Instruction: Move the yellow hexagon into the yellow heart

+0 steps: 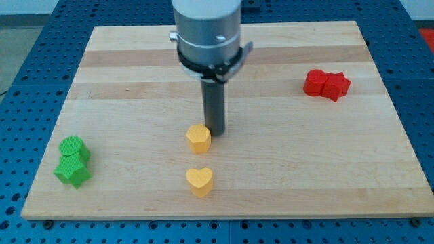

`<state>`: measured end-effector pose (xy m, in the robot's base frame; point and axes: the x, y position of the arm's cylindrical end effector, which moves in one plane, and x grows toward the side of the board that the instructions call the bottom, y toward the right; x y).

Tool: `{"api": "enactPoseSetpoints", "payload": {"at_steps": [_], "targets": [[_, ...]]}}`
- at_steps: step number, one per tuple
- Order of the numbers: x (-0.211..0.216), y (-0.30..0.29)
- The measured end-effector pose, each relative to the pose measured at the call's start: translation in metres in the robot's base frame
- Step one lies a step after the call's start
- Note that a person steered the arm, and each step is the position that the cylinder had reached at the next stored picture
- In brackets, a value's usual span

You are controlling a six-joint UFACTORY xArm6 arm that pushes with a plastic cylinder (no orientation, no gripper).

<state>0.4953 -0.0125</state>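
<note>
The yellow hexagon (198, 138) sits near the middle of the wooden board (224, 61), a little toward the view's bottom. The yellow heart (199, 181) lies directly below it, with a small gap between them. My tip (215, 130) rests on the board just to the upper right of the hexagon, touching or nearly touching its edge. The rod hangs from the grey arm head at the view's top.
Two red blocks (326, 85) sit together at the view's right, shapes unclear. A green cylinder-like block (72, 147) and a green star-like block (73, 171) sit together at the view's left edge of the board. Blue pegboard surrounds the board.
</note>
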Motion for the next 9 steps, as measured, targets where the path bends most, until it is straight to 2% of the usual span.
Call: {"api": "enactPoseSetpoints", "payload": {"at_steps": [1,2,3,4,5,7,8,9], "targets": [[0.009,-0.003],[-0.034,-0.02],[-0.005,-0.057],[0.018,-0.033],[0.019,-0.063],[-0.046,-0.029],[-0.036,0.02],[0.002,0.017]]}}
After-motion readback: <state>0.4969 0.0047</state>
